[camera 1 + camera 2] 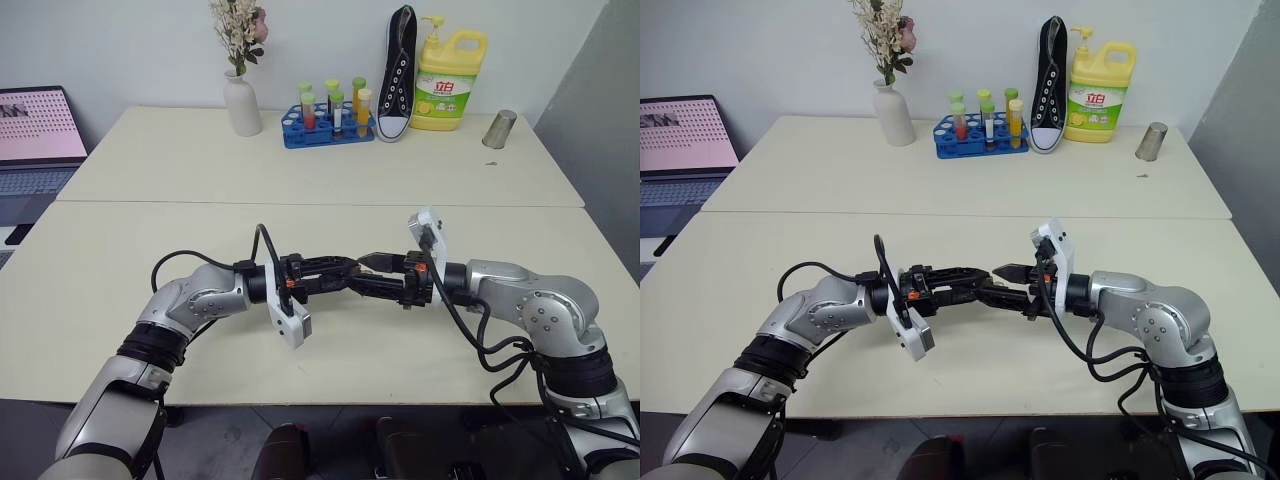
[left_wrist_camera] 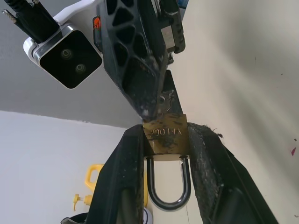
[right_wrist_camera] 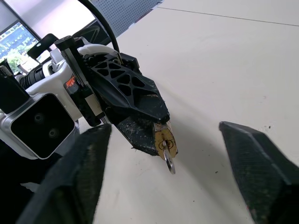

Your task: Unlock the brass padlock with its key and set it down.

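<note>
**Padlock pinched by left gripper, right gripper spread beside it**

Landmark: the small yellow-gold brass padlock with its thin silvery shackle loop.

Nearest the robot, the left gripper with two black fingers is pinching the brass padlock by its body, holding it in the air above the cream table. The shackle is sitting closed between the left fingers. A small silvery metal key is hanging from the padlock's end opposite the shackle, apparently seated in the keyway.

Just to the right of the padlock, the right gripper is pointing at it tip to tip, its black fingers spread wide on either side of the lock and touching neither padlock nor key.

Far beyond the padlock, a white vase of dried flowers, a blue rack of coloured tubes, a black-and-white sneaker, a yellow detergent bottle and a metal cup are standing along the table's back edge.
</note>
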Controlling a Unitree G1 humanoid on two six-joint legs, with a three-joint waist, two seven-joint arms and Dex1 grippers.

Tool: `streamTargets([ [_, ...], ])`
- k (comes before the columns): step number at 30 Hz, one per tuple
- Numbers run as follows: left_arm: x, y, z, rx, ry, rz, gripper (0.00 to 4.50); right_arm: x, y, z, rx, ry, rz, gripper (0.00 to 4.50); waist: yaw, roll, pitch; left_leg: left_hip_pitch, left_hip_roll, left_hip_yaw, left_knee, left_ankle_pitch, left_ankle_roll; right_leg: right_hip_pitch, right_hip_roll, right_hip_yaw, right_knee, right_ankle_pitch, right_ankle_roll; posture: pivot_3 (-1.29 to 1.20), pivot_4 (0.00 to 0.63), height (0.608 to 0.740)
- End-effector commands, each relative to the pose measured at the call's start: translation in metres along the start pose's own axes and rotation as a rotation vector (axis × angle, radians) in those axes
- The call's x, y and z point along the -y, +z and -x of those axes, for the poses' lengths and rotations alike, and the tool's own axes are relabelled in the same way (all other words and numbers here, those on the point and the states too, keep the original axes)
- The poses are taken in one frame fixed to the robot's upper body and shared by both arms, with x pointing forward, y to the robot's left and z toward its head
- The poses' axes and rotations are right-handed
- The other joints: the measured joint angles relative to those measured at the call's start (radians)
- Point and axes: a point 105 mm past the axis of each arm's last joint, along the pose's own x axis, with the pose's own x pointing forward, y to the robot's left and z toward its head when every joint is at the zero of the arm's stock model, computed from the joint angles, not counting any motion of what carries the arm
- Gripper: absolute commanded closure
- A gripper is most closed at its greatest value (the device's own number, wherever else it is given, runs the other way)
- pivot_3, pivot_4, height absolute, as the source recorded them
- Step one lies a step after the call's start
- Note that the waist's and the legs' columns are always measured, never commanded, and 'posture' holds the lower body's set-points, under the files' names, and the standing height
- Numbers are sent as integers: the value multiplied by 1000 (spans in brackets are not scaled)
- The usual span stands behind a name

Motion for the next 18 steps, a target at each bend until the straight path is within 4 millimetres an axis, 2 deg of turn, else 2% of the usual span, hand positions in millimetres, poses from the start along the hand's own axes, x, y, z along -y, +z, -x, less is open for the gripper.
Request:
streamTargets([
  [1,-12,3,-1,18,31,-25,3537,-6,7,-1,14,27,35,1877,0,0,0,0,0,0,0,0,0,0,0,0,0,0,0,0,150,740],
  [6,-11,4,-1,21,32,-18,3537,-6,7,-1,13,32,39,3812,0,0,0,0,0,0,0,0,0,0,0,0,0,0,0,0,150,740],
  [8,-11,3,-1,20,32,-14,3537,-6,7,-2,8,35,41,4338,0,0,0,0,0,0,0,0,0,0,0,0,0,0,0,0,150,740],
  [18,-5,4,1,17,25,26,3537,-8,10,-3,14,55,43,4333,0,0,0,0,0,0,0,0,0,0,0,0,0,0,0,0,150,740],
])
